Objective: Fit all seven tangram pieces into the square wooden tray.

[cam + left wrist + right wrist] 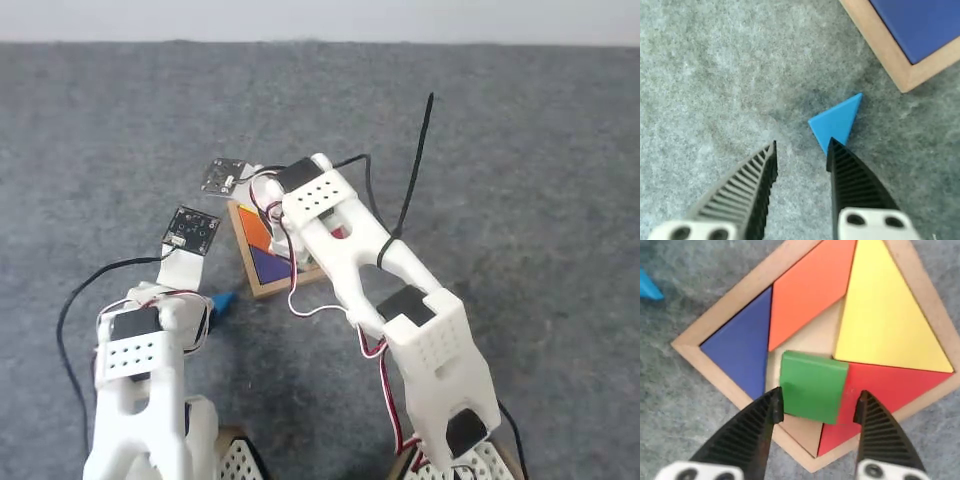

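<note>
While the wooden tray (715, 320) already holds four seated pieces, the task is only partly complete. The dark blue triangle (740, 345), the orange parallelogram (810, 290), the large yellow triangle (885, 315) and the red triangle (880, 390) lie flat inside the rim.

The green square (812, 385) is in the tray but appears unseated. It lies skewed, one side seems to ride on the red triangle's edge, and bare wood shows around it. The right gripper (818, 397) hangs over the square with its fingers spread, one on either side, clamped on nothing.

The light blue triangle (837, 122) lies flat on the grey carpet (715, 75), near a tray corner but apart from it. The left gripper (802, 146) is low over the carpet with its fingers parted. One fingertip is at a corner of the triangle and the other is over bare carpet, so the piece is not gripped.

Remaining work, as judged:
- Turn the green square until it drops into its recess.
- Carry the light blue triangle into the bare wood.

Six pieces are counted here; the task calls for seven.
</note>
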You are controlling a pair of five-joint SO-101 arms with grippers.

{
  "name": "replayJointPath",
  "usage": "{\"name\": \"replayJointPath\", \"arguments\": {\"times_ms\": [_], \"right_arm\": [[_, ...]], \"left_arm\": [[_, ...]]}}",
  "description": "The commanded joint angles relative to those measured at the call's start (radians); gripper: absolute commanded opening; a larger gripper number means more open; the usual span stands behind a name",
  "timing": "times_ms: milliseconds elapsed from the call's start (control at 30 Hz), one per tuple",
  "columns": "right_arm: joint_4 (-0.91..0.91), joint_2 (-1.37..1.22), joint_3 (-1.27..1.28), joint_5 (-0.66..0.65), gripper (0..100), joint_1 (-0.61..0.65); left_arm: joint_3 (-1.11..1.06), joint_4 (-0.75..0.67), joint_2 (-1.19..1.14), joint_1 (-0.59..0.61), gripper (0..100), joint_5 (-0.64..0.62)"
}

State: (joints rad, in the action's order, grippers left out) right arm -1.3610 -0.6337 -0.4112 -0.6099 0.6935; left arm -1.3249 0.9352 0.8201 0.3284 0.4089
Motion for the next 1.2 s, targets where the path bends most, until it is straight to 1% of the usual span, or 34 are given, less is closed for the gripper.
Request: {"name": "replayJointPath", "arguments": {"times_ms": [0,167,367,433,567,633,700,733,767,833,900,1000,1067,1167], "right_arm": [[-0.028,0.031,-0.060,-0.015,22.4,0.013],[-0.030,0.050,-0.061,-0.009,22.1,0.016],[-0.008,0.163,-0.055,0.120,21.7,-0.047],[0.012,0.168,-0.048,0.161,17.9,-0.051],[0.015,0.162,-0.044,0.199,0.0,-0.054],[-0.039,0.193,-0.046,0.201,3.0,-0.076],[-0.137,0.248,-0.043,0.199,0.2,-0.105],[-0.191,0.282,-0.040,0.199,1.0,-0.128],[-0.228,0.320,-0.021,0.199,0.9,-0.163],[-0.240,0.410,0.061,0.199,0.9,-0.240],[-0.188,0.521,0.215,0.201,0.9,-0.332],[0.015,0.704,0.559,0.199,0.8,-0.444],[0.197,0.812,0.806,0.199,0.8,-0.490],[0.426,0.921,1.106,0.201,0.9,-0.510]], "left_arm": [[0.008,-0.020,0.029,0.005,16,-0.006],[0.008,-0.020,0.029,0.005,16,-0.006],[0.008,-0.020,0.029,0.005,16,-0.006],[0.008,-0.020,0.029,0.005,16,-0.006],[0.008,-0.020,0.029,0.005,16,-0.006],[0.008,-0.020,0.029,0.005,16,-0.006],[0.008,-0.020,0.029,0.005,16,-0.006],[0.008,-0.020,0.029,0.005,16,-0.006],[0.008,-0.020,0.029,0.005,16,-0.006],[0.008,-0.020,0.029,0.002,16,-0.006],[0.008,-0.020,0.029,0.000,16,-0.006],[0.012,-0.020,0.029,0.000,16,-0.006],[0.013,-0.020,0.026,-0.002,16,-0.006],[0.016,-0.018,0.026,-0.002,18,-0.012]]}}
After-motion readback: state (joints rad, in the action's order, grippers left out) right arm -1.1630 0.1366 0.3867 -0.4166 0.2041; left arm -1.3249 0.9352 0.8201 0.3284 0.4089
